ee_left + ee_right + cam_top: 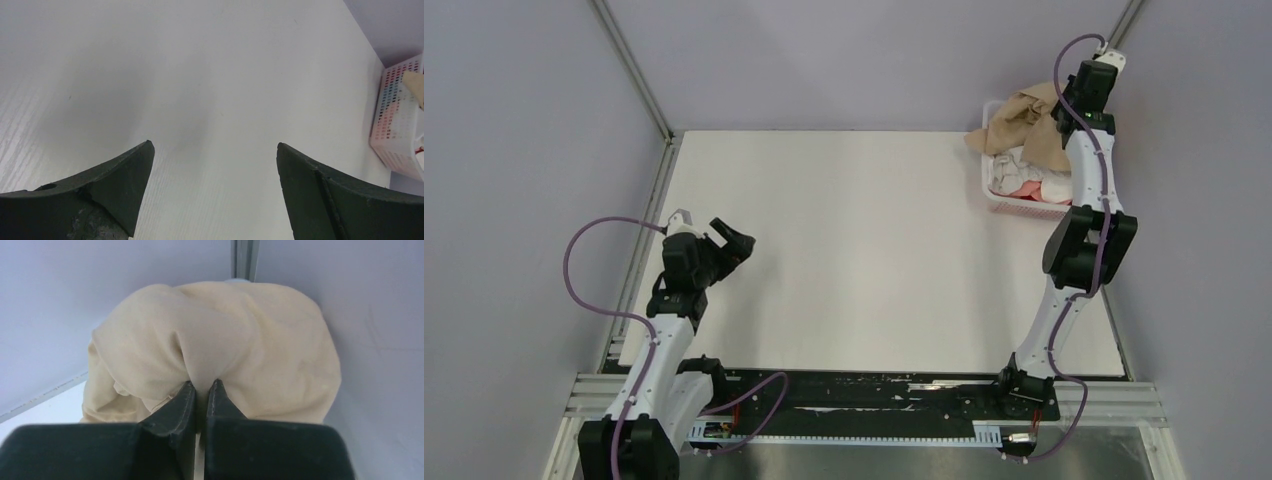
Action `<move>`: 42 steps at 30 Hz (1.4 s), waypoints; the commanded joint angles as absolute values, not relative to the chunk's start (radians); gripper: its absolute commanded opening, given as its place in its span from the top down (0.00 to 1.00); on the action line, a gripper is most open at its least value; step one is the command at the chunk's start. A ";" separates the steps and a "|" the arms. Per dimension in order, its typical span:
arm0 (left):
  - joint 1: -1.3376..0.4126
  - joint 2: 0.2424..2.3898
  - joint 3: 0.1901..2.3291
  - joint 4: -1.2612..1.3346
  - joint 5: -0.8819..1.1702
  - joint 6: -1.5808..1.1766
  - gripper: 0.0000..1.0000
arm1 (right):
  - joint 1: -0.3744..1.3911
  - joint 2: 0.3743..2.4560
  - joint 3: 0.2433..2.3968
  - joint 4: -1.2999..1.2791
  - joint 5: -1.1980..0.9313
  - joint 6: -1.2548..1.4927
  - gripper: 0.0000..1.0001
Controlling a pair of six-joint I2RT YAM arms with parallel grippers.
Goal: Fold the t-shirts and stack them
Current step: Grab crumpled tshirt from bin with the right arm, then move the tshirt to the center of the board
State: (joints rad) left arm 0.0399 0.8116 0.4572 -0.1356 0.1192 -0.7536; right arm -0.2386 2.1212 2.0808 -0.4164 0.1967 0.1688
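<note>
Tan cloth is the thing at risk now. The right claw [202, 386] is clenched on a small fold of the tan t-shirt [240, 340], which lies heaped on top of the basket [996, 203] at the far right corner of the worktop [854, 250]. The pinch looks thin, so I judge the cloth may slide out when the arm lifts, and the shirt would then fall back or hang over the basket rim. Part of the shirt lies over the basket's left side. It could catch on the lattice and drag or tip the light basket. The white and pink t-shirts [1027, 185] under it may also come up with it. The left claw [214, 145] is released, jaws wide, over bare worktop near the left edge, too far away to help.
</note>
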 commanded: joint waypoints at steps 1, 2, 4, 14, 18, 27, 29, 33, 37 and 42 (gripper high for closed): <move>0.047 0.823 0.501 -0.122 0.138 -0.748 0.00 | -0.229 1.955 2.185 -0.349 0.193 0.080 1.00; 0.047 0.822 0.503 -0.124 0.151 -0.748 0.00 | -0.224 1.927 2.190 -0.349 0.188 0.068 1.00; 0.046 0.814 0.505 -0.127 0.164 -0.752 0.00 | -0.218 1.871 2.194 -0.347 0.149 0.060 1.00; 0.047 0.709 0.500 -0.201 0.178 -0.767 0.00 | 0.085 1.596 2.120 -0.312 -0.239 0.008 1.00; 0.046 0.608 0.516 -0.297 0.136 -0.766 0.00 | 0.287 1.542 2.103 -0.312 -0.265 -0.039 1.00; 0.046 0.404 0.586 -0.558 0.019 -0.783 0.00 | 0.494 1.460 1.835 -0.312 -0.362 -0.152 1.00; 0.047 0.363 0.608 -0.624 -0.024 -0.791 0.00 | 0.503 1.435 1.720 -0.298 -0.354 -0.157 1.00; 0.046 0.311 0.633 -0.731 -0.083 -0.809 0.00 | 0.508 1.395 1.470 -0.253 -0.361 -0.134 1.00; 0.046 0.302 0.606 -0.753 -0.081 -0.810 0.00 | 0.508 1.398 1.172 -0.211 -0.234 -0.077 0.92; 0.047 0.364 0.528 -0.654 0.154 -0.798 0.00 | 0.507 1.465 0.975 -0.226 0.123 0.131 0.35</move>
